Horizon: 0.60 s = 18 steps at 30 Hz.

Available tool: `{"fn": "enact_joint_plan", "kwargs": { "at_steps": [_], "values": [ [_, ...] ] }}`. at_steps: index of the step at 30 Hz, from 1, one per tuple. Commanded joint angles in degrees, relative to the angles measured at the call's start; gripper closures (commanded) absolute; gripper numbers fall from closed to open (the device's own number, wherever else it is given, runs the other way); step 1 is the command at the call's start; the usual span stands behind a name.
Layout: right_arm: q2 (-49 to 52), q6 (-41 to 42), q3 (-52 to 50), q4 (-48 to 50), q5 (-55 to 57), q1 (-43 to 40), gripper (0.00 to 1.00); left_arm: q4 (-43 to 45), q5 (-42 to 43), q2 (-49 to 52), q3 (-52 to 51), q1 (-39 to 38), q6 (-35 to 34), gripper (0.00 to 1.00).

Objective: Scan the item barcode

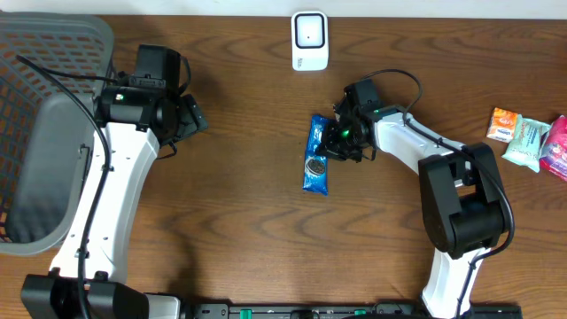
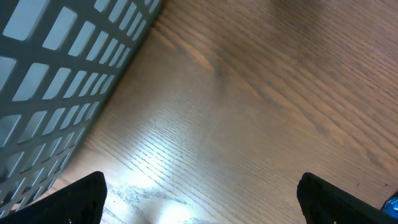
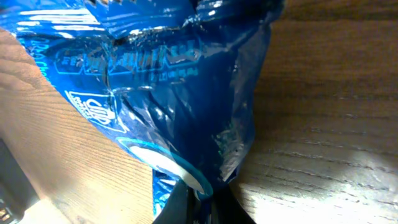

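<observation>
The blue packet [image 1: 315,168] is being pinched by the right end effector [image 1: 342,142], the left end effector [image 1: 193,118] being held open.

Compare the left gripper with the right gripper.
The left gripper stands wide open; the right gripper is shut. The left gripper holds nothing, beside the grey basket; the right gripper pinches the blue cookie packet. Both are black.
</observation>
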Motion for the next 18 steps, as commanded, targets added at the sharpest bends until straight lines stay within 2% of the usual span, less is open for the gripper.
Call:
{"fn": "enact_joint_plan", "kwargs": {
  "at_steps": [1, 13, 18],
  "values": [
    [2.2, 0.5, -1.4, -1.0, -0.7, -0.9, 0.99, -0.2, -1.1, -0.3, -0.2, 0.0, -0.3, 0.02],
    [-6.3, 0.5, -1.4, 2.3, -2.3, -1.8, 0.99, -0.2, -1.1, -0.3, -0.2, 0.0, -0.3, 0.02],
    [-6.8, 3.1, -1.4, 11.0, -10.7, -1.9, 0.99, -0.2, -1.1, -0.3, -0.2, 0.0, -0.3, 0.02]
  ]
}}
